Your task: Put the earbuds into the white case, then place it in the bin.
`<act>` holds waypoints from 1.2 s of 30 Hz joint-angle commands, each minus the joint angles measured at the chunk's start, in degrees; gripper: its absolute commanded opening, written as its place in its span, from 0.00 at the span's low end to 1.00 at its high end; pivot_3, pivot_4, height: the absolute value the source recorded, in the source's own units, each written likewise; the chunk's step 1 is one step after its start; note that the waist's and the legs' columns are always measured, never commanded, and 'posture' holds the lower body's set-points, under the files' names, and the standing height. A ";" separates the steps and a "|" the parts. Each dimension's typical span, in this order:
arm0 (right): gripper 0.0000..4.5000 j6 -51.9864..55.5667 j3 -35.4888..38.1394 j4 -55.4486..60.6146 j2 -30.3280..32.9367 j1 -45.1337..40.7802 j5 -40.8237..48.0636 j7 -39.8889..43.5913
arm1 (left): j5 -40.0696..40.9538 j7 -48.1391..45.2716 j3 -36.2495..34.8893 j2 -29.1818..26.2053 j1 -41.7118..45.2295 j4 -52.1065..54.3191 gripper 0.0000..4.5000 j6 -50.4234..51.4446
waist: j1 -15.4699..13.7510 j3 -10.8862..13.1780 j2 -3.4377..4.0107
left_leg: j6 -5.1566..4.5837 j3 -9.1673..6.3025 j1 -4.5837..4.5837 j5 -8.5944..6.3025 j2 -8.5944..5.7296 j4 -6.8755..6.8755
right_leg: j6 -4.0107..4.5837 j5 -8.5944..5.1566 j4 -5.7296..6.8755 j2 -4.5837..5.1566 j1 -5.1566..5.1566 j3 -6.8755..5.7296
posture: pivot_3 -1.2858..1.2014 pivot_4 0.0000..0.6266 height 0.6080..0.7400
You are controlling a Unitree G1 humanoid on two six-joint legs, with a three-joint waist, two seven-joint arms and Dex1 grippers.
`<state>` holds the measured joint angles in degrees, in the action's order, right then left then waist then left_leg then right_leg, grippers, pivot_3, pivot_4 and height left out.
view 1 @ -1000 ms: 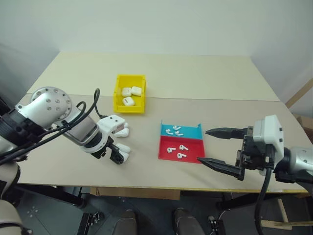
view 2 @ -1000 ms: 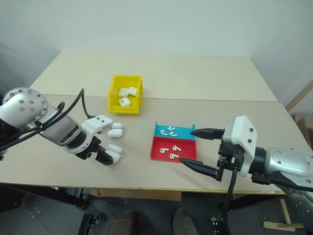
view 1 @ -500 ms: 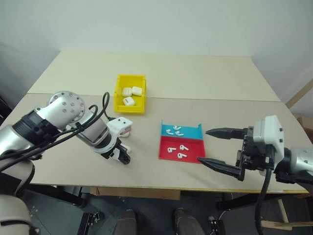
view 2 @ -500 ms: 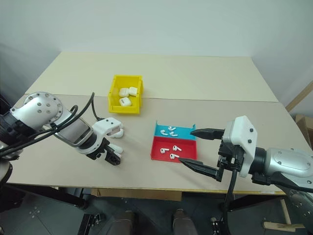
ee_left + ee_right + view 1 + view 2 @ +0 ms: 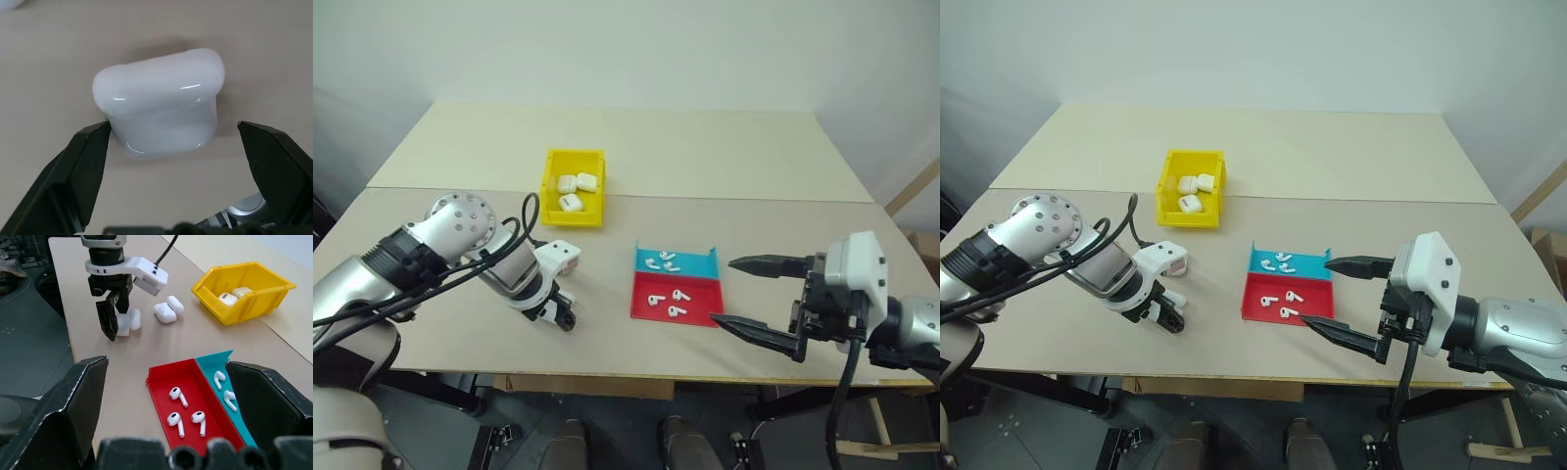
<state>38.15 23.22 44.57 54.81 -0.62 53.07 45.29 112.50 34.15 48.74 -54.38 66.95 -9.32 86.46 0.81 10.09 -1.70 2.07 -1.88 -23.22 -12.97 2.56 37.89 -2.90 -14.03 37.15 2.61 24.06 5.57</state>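
The table [image 5: 705, 147] carries the yellow bin [image 5: 574, 186] left of centre and a blue and red tray [image 5: 675, 284] holding earbuds [image 5: 664, 299]. The right gripper [image 5: 756, 296] hovers spread wide near the tray's right. The left gripper [image 5: 171, 156] straddles a white case [image 5: 161, 110], unclenched.

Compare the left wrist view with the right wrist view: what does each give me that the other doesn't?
Left wrist view: a close look at the white case lying on the table, between the left gripper's open fingers, one tip right at its side.

Right wrist view: the yellow bin with cases inside, the red and blue tray with earbuds, one more loose case, and the right gripper's own open fingers.

Both: that case, the left gripper around it, and the table.
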 commanded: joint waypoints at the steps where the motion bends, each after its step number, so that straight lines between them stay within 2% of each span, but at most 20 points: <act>1: 0.99 -0.84 2.07 1.62 0.51 0.17 0.66 0.18 | 0.50 2.19 -1.97 0.98 -0.89 -0.86 1.00 -1.02 | -0.01 -0.01 0.00 | 0.00 0.00 0.01 0.00 0.00 0.00 | 0.00 0.00 0.00 0.00 -0.01 0.00 | 0.52 0.24 1.00; 10: 0.99 -0.96 2.64 1.67 0.57 0.73 0.41 0.49 | 0.50 10.53 -7.08 4.46 -4.65 -3.98 1.00 -2.21 | -0.23 -0.27 0.02 | 0.02 -0.01 0.32 0.01 -0.02 0.00 | 0.00 0.00 0.00 0.02 -0.36 -0.01 | 0.52 0.24 1.00; 16: 0.99 -1.04 3.04 1.80 0.58 1.00 0.45 0.24 | 0.50 12.55 -8.92 5.13 -5.76 -3.79 1.00 -1.58 | -0.13 -0.27 0.01 | 0.02 -0.01 0.87 0.00 -0.02 -0.03 | -0.22 -0.16 -0.08 0.01 -0.92 -0.02 | 0.52 0.24 1.00; 27: 0.99 -1.41 2.07 1.62 -0.01 0.84 -0.18 -0.26 | 0.50 13.47 -9.39 4.95 -5.94 -3.24 1.00 -1.04 | -0.12 -0.27 0.01 | 0.03 -0.01 0.85 -0.01 -0.02 -0.06 | -0.19 -0.17 -0.11 0.01 -0.91 -0.02 | 0.52 0.24 1.00; 30: 1.00 -1.41 1.68 1.32 0.06 0.49 -0.38 -0.43 | 0.50 13.32 -9.74 5.06 -5.95 -2.63 0.88 -1.28 | -0.12 -0.27 0.01 | 0.03 -0.01 0.85 -0.01 -0.01 -0.07 | -0.19 -0.17 -0.11 0.01 -0.91 -0.02 | 0.52 0.24 1.00; 33: 1.00 -1.41 1.55 0.97 0.21 0.32 -0.55 -0.33 | 0.50 14.00 -10.51 5.45 -6.28 -2.23 0.66 -1.84 | -0.12 -0.26 -0.01 | 0.03 -0.01 0.83 -0.01 -0.02 -0.07 | -0.18 -0.17 -0.13 0.01 -0.90 -0.02 | 0.52 0.24 1.00; 34: 1.00 -1.40 1.53 1.02 0.22 0.32 -0.69 -0.43 | 0.50 13.74 -10.59 5.29 -6.23 -2.04 0.62 -1.70 | -0.12 -0.26 -0.01 | 0.03 -0.01 0.81 -0.01 -0.02 -0.07 | -0.18 -0.17 -0.15 0.01 -0.90 -0.02 | 0.52 0.24 1.00; 36: 1.00 -1.46 1.65 0.87 0.19 0.36 -0.71 -0.29 | 0.50 13.43 -10.83 4.80 -6.21 -1.12 0.62 -1.70 | -0.13 -0.26 -0.02 | 0.04 -0.01 0.80 -0.02 -0.02 -0.07 | -0.18 -0.17 -0.16 0.02 -0.89 -0.03 | 0.52 0.24 1.00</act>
<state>37.97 23.79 44.71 54.78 0.53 52.46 44.96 112.66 47.81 39.29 -49.02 60.76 -11.95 84.97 0.68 9.83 -1.72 2.10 -1.89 -22.42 -12.98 2.55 37.82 -3.08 -14.19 36.99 2.63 23.17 5.55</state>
